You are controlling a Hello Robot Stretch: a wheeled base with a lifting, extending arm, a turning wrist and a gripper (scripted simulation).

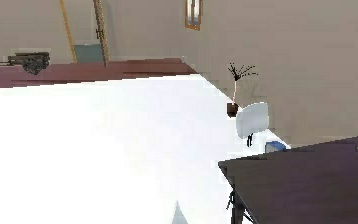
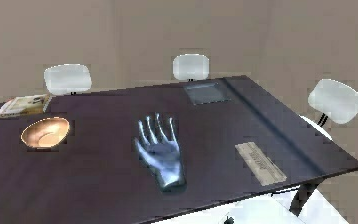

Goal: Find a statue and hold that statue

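**Hand statue stands mid-bench on my arm side**

Looking ahead, I see a white floor [image 1: 107,140]. At the far left a dark, boxy thing [image 1: 29,62] sits on a reddish-brown strip. Further right, against the wall, a small pot [image 1: 232,109] holds a plant of bare dark twigs [image 1: 240,73]. A white chair [image 1: 254,118] stands just beside it, and a corner of the dark bench [image 1: 307,190] takes up the bottom right.

The arm side view shows the bench top [image 2: 97,170] and what lies on it, which the forward view shows only in part. At the left edge lies a flat book [image 2: 20,105]. Near it is a copper bowl [image 2: 45,132], and its hollow shows nothing but its own shiny surface. In the middle stands the statue [image 2: 159,150], a blue-grey metallic hand with its fingers spread toward the far side, well apart from the bowl. Beyond it lies a flat dark slab [image 2: 207,94], and to its right, near the bench edge, a flat grey strip [image 2: 260,162]. Three more white chairs ring the bench: far left [image 2: 67,77], far middle [image 2: 191,66] and right [image 2: 336,100].

I cannot tell the state of my gripper.
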